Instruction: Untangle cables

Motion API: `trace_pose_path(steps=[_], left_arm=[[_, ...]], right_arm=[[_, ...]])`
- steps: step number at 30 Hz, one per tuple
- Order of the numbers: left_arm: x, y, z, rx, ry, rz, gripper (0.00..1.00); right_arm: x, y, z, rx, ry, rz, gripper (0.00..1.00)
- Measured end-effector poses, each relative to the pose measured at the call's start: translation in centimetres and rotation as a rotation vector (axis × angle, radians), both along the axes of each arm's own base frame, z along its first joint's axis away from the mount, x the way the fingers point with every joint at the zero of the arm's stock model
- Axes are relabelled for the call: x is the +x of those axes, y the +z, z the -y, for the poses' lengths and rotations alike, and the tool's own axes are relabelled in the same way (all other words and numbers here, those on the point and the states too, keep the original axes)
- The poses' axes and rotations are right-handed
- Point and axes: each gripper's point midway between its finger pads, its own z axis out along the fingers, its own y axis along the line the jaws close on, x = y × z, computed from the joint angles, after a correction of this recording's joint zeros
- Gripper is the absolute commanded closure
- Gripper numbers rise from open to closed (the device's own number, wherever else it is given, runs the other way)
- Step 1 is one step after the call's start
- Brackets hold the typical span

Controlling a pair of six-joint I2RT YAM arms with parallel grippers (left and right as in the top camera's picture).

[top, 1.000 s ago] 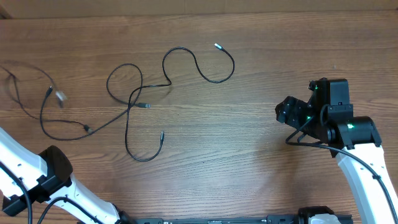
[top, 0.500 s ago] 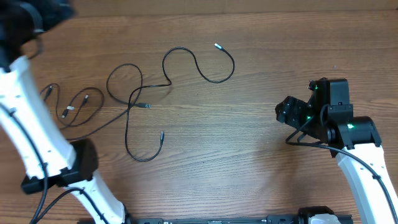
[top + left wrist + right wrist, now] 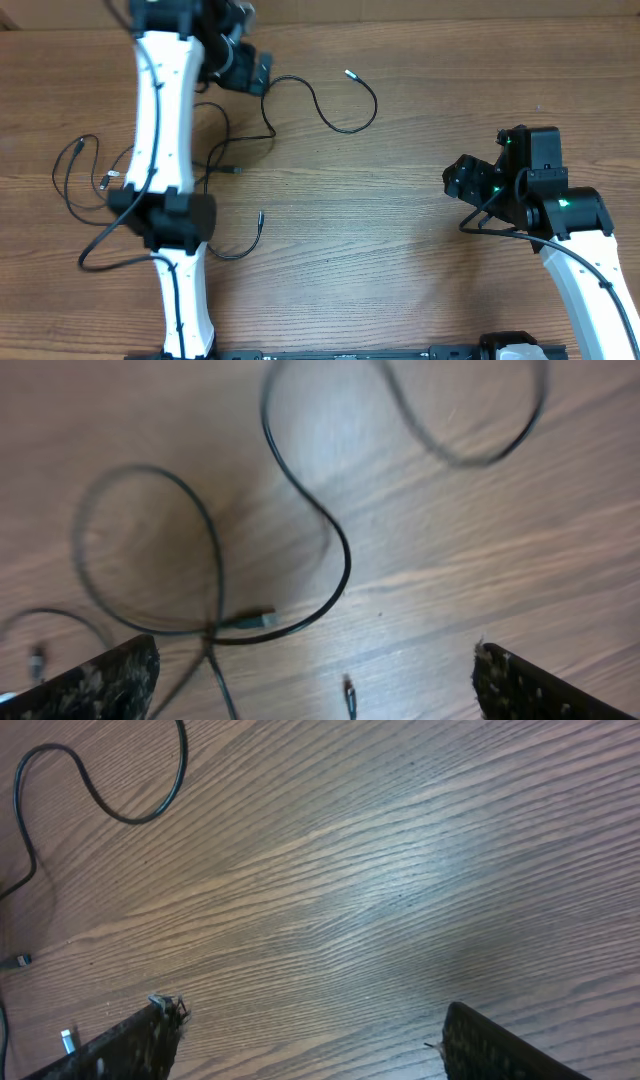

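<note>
Left gripper [image 3: 315, 650]: fingers spread wide, holding nothing, poised above the cables [image 3: 345, 560] at the far side of the wooden table [image 3: 400, 260]. Directly beneath it, one thin black cord bends in an S and crosses a rounded loop beside a small plug [image 3: 262, 620]. A second bundle [image 3: 100, 182] lies near the left edge, partly hidden by the left arm. Right gripper [image 3: 308, 1010]: fingers likewise wide apart and holding nothing, well apart from the cables to the right. A winding cord shows in the top-left corner of its wrist view, with plug ends and another bit of cord lower down the left side.
</note>
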Motion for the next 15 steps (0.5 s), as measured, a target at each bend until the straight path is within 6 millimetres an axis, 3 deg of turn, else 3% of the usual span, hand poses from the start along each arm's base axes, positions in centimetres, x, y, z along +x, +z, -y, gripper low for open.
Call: trace_pose_path(steps=[5,9,12,15], left_arm=[[-0.4,-6.9,0.7,0.037,-0.031,-0.189,0.01],[-1.1,-11.4,0.6,0.056,-0.033,-0.311,0.12],[-2.3,-13.6,0.4,0.071,-0.031,-0.392,0.24],[-3.1,-14.6,0.0,0.092,-0.029,-0.437,0.34]], right_arm=[[0.0,0.0,0.0,0.0,0.0,0.0,0.18],[0.0,0.0,0.0,-0.001,0.0,0.0,0.19],[0.0,0.0,0.0,-0.001,0.0,0.0,0.19],[0.0,0.0,0.0,-0.001,0.0,0.0,0.19]])
